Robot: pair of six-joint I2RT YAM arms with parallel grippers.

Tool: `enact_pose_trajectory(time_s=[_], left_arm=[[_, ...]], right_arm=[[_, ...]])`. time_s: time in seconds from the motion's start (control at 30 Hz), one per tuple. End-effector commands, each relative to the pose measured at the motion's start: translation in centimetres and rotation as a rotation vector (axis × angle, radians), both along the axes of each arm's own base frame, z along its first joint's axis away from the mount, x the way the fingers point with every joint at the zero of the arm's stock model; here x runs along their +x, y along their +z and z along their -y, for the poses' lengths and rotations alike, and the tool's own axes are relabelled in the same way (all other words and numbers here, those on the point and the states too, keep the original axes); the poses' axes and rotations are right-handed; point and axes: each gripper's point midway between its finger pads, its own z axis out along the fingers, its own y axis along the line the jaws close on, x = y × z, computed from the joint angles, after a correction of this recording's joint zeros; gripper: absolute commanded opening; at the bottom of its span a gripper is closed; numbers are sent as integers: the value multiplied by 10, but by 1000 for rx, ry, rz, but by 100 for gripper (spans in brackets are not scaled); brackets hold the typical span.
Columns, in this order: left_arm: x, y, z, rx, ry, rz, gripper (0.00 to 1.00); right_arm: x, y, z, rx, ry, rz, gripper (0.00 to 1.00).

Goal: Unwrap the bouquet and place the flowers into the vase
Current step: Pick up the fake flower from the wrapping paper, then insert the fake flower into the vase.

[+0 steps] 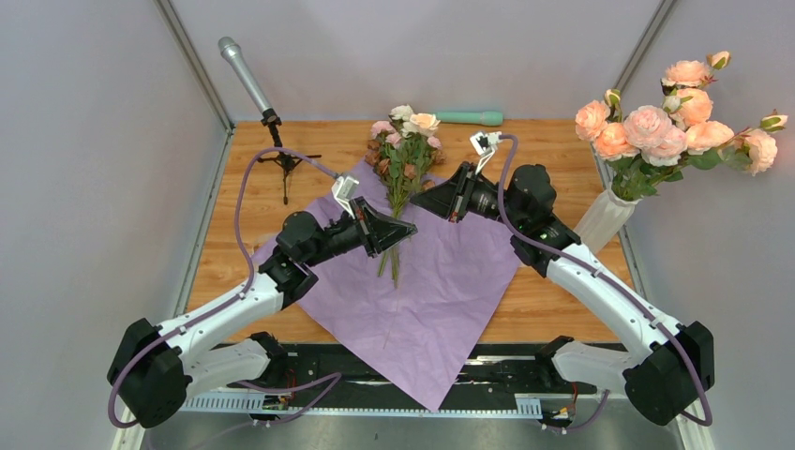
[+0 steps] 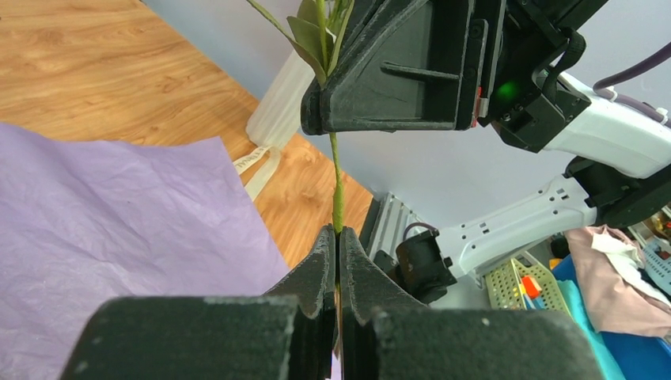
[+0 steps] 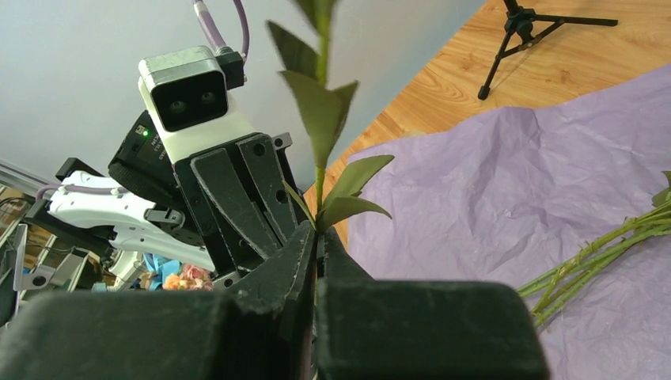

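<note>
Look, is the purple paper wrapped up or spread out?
Spread out. The purple paper lies flat on the table, with the flowers lying loose on it.

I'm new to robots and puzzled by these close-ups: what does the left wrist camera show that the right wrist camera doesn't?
Left wrist only: the white vase base and a cream ribbon. Right wrist only: a black tripod and loose stems lying on purple paper. Both: that paper and the green flower stem, pinched by left claw and right claw.
</note>
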Motion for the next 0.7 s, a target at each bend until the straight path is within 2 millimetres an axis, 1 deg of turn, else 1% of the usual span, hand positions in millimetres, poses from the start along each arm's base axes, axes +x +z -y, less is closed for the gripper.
enact_pose_trajectory(time_s=[0.0, 0.07, 0.1, 0.13, 0.17, 0.2, 0.23, 0.27, 0.3, 0.33, 0.4, 0.43, 0.47, 0.5, 0.53, 0.6, 0.67], left_arm=[[1, 32, 2, -56, 1, 45, 0], [2, 29, 3, -42, 4, 34, 15], [4, 28, 2, -26, 15, 29, 34], [5, 27, 2, -17, 21, 28, 44], [7, 25, 1, 7, 34, 30, 62], [8, 27, 0, 19, 42, 38, 70], [11, 20, -3, 64, 60, 43, 83], [12, 24, -4, 80, 71, 60, 87], [16, 12, -9, 154, 98, 59, 94], [21, 6, -14, 228, 126, 75, 98], [26, 0, -25, 325, 158, 85, 100], [33, -2, -33, 348, 178, 80, 100], [32, -3, -38, 374, 164, 77, 100], [41, -3, -48, 381, 189, 71, 100], [41, -4, -53, 398, 182, 69, 100], [60, -5, -81, 438, 265, 59, 100], [71, -8, -101, 485, 334, 38, 100]], right_arm=[[-2, 27, 3, 34, -11, 102, 0], [-4, 29, 5, 24, -18, 123, 0], [-4, 29, 7, 12, -28, 137, 0], [-2, 29, 9, -5, -44, 148, 0], [-2, 29, 12, -26, -61, 164, 0], [-1, 30, 16, -51, -79, 189, 0], [0, 31, 21, -84, -108, 208, 0], [1, 30, 28, -132, -138, 224, 0], [5, 30, 36, -180, -180, 245, 0], [8, 31, 45, -230, -226, 262, 0], [14, 37, 68, -341, -318, 318, 0], [17, 40, 80, -388, -376, 334, 0], [21, 46, 94, -429, -442, 353, 0], [25, 48, 108, -476, -507, 365, 0], [30, 53, 124, -515, -583, 372, 0], [36, 61, 153, -581, -719, 382, 0], [42, 68, 179, -629, -838, 375, 0]])
